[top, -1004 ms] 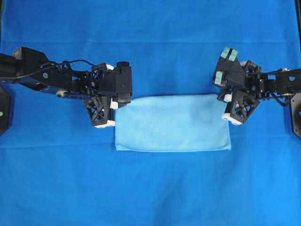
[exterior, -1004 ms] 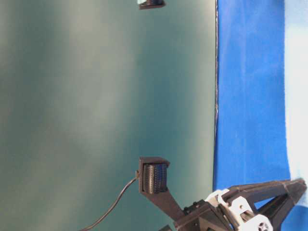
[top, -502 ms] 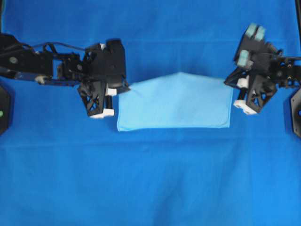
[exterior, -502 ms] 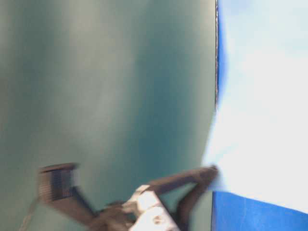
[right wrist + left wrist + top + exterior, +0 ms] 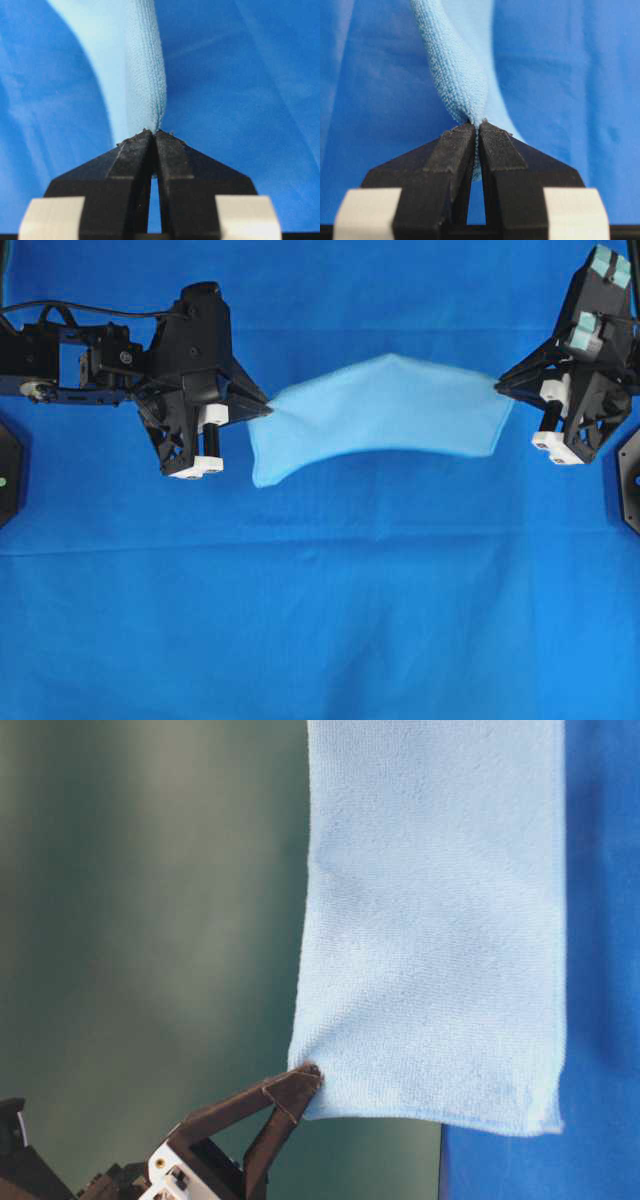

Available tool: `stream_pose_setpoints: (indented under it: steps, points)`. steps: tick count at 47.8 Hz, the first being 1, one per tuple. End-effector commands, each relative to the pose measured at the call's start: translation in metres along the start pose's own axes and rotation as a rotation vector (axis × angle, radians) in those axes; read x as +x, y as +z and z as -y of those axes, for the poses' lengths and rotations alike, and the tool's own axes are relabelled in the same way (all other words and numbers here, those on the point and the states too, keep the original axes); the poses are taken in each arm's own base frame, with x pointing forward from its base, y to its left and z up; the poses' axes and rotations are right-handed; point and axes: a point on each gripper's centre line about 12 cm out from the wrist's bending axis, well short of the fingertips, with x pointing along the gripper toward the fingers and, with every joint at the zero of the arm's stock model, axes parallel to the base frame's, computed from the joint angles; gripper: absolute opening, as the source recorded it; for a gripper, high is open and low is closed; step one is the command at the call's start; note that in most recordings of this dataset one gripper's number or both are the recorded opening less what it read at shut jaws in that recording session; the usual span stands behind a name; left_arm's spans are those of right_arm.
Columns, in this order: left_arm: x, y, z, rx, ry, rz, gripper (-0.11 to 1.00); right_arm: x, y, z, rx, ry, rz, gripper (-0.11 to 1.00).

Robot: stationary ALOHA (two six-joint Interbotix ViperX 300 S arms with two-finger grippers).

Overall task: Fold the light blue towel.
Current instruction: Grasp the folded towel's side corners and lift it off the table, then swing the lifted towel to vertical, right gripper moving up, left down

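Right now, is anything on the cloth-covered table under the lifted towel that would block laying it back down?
Nothing visible does. The light blue towel hangs between the left tool and right tool, each shut on a corner, and only the table cloth shows below it.

One light blue towel (image 5: 385,405); two hands: left hand (image 5: 266,408), right hand (image 5: 499,385); one table cloth (image 5: 320,620).

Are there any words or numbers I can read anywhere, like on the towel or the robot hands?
None: no words, numbers or brand marks show in any view.
The light blue towel is plain.
The left gripper and right gripper carry no label.
The dark blue table cloth is plain too.
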Motion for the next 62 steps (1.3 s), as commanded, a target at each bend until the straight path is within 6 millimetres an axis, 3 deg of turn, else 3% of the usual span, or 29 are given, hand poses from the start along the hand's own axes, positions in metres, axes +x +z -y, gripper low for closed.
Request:
stream_pose_setpoints:
  steps: [1, 9, 24, 33, 49, 62]
  points:
    - [-0.006, 0.009, 0.000, 0.002, 0.002, 0.031, 0.02, -0.003, 0.012, -0.001, -0.005, 0.002, 0.033, 0.01]
    - [-0.004, 0.011, 0.016, 0.021, -0.037, 0.036, 0.02, 0.004, 0.017, 0.006, -0.018, -0.033, 0.049, 0.01]
    - [0.012, 0.018, 0.075, 0.121, -0.163, 0.077, 0.02, 0.036, 0.042, 0.062, 0.009, -0.211, 0.052, 0.01]
    - [0.024, 0.029, 0.098, 0.147, -0.205, 0.098, 0.02, 0.059, 0.067, 0.080, -0.026, -0.259, 0.066, 0.01]
    - [0.048, 0.052, 0.109, 0.144, -0.213, 0.183, 0.02, 0.098, 0.124, 0.086, -0.102, -0.265, 0.144, 0.01]
    - [0.056, 0.054, 0.111, 0.174, -0.210, 0.192, 0.02, 0.107, 0.135, 0.087, -0.108, -0.261, 0.158, 0.01]
